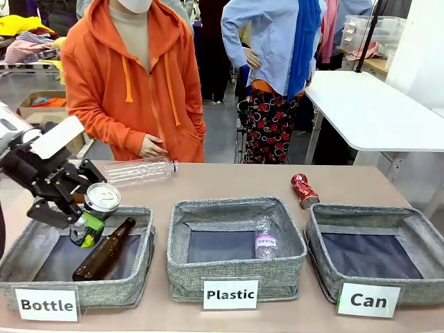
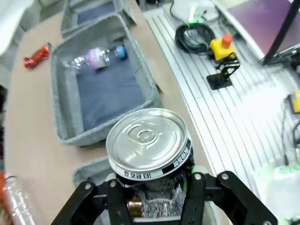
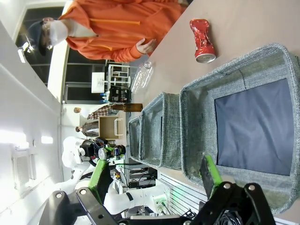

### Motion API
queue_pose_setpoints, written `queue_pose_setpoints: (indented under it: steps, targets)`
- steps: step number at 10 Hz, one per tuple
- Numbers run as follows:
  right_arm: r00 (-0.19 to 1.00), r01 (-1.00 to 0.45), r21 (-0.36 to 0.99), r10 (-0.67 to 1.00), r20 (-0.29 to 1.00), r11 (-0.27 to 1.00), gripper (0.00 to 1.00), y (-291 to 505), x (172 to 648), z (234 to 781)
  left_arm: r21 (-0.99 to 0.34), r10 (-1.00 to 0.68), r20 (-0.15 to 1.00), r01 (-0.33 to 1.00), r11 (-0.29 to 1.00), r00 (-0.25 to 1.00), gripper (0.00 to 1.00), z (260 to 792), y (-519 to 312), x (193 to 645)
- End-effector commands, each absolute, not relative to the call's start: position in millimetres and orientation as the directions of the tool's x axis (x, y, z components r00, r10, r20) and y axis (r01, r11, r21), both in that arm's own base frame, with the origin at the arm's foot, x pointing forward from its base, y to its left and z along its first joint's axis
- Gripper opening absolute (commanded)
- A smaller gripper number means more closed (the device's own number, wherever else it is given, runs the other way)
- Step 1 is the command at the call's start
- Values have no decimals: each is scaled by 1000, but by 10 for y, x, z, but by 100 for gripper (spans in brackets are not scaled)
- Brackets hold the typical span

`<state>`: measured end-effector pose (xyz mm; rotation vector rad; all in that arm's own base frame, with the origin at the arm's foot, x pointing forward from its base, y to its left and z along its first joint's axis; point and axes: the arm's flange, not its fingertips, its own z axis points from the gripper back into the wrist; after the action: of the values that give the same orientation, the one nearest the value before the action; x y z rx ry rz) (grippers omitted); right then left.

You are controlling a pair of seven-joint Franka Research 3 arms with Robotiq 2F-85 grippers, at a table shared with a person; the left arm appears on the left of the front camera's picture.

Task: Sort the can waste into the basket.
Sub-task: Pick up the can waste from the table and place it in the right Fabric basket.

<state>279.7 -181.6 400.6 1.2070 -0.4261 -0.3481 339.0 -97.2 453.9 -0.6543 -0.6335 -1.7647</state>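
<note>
The left gripper (image 2: pixel 153 199) is clamped on the black-and-silver can (image 2: pixel 146 138), silver top tilted up, held above the far rim of the Bottle basket (image 1: pixel 118 291), in which a brown glass bottle (image 1: pixel 104 251) lies. The crushed red can (image 1: pixel 304 191) lies on the table (image 1: pixel 229 182) just beyond the far left corner of the Can basket (image 1: pixel 368 210). The right gripper (image 3: pixel 154 180) hovers by that basket's near wall, jaws apart. Between the two bins, the Plastic basket (image 1: pixel 187 274) holds a small clear bottle (image 1: pixel 265 239). A larger clear plastic bottle (image 1: pixel 139 170) lies near the person's hand (image 1: pixel 151 147)
</note>
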Motion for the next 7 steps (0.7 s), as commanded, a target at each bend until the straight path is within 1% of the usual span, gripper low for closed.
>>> queue_pose_setpoints:
  steps: [1,3,4,5,6,7]
  targets:
    - [865,0,949,-476,158,315,100,-1829,2823,4014,102,-628,747,971,-217,-219,0,4622,-990,3561]
    - [865,0,949,-476,158,315,100,-1829,2823,4014,102,-628,747,971,-217,-219,0,4622,-990,3561]
    - [870,33,947,-476,131,320,100,-1816,2798,4006,101,-648,724,965,-241,-237,38,4579,-963,3483]
    - [876,18,921,-451,173,390,100,-1878,2644,4232,152,-636,712,949,-277,-299,38,4683,-1292,3472]
    - [869,11,878,-439,228,478,100,-1889,2549,4348,212,-588,725,929,-304,-359,38,4912,-1689,3503]
    - [885,25,856,-410,221,517,100,-1980,2439,4443,244,-582,707,911,-333,-402,38,5163,-2154,3509]
